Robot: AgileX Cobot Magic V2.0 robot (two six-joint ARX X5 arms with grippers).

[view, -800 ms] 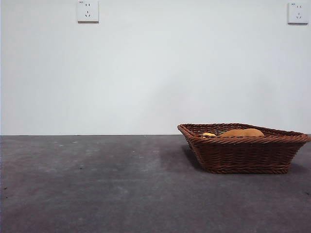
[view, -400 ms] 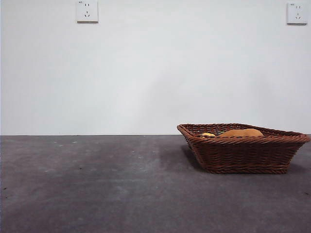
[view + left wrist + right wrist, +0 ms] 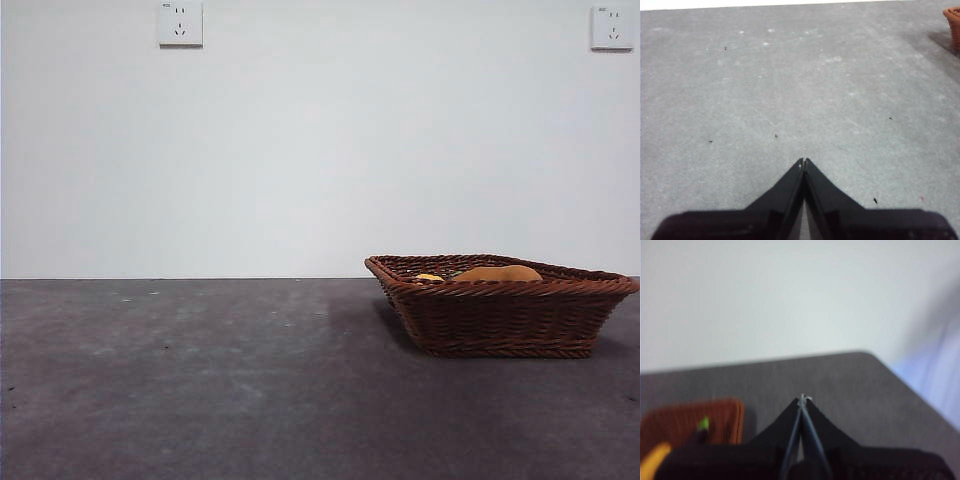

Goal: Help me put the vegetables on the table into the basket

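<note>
Both claws are clenched on nothing; the basket (image 3: 500, 305), holding the potato (image 3: 497, 273), lies beside the right claw (image 3: 803, 399), well apart from the left claw (image 3: 803, 161).

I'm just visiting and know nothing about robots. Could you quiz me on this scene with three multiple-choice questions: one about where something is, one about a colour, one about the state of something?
1. Where is the potato?
A. On the bare table
B. Inside the basket
C. Held by a pincer

2. What colour is the basket?
A. Reddish-brown
B. White
C. Blue

3. How do the jaws of the left pincer stand?
A. Wide open
B. Closed on a vegetable
C. Closed together, holding nothing

Answers:
1. B: in the front view its orange-brown top shows just above the basket's braided rim, beside the small yellow piece.
2. A: the woven wicker sides are dark reddish-brown against the grey table.
3. C: in the left wrist view the two black jaws meet at a point over bare table, with nothing between them. The right pincer looks the same.
</note>
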